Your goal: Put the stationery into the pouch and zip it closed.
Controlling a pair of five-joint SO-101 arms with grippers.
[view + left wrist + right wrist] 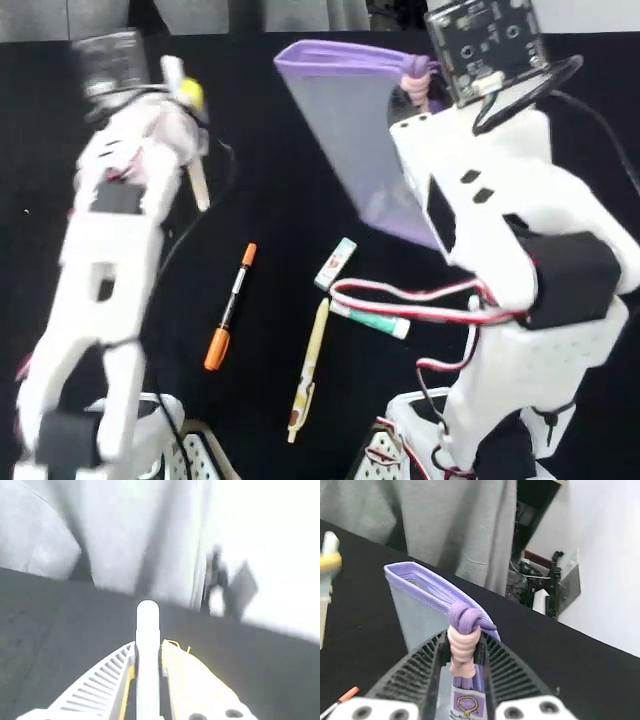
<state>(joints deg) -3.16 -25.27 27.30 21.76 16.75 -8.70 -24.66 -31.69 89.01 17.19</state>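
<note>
My right gripper (pixel 416 84) (pixel 465 652) is shut on the knotted purple and pink cord (pixel 463 630) of the translucent purple pouch (pixel 350 130) (pixel 420 605) and holds it off the table, its mouth open. At the far left my left gripper (pixel 182 102) (pixel 148 647) is raised and shut on a pale stick-like pen (pixel 197 180) (pixel 148 630). On the black table lie an orange marker (pixel 230 305), a yellow pen (pixel 308 368), a small green and white piece (pixel 335 263) and a green-tipped white tube (pixel 370 320).
The loose stationery lies between the two arm bases at the table's front middle. Red and white cables (pixel 420 300) of the right arm hang over the tube. Grey curtains (pixel 445 520) hang behind the table's far edge.
</note>
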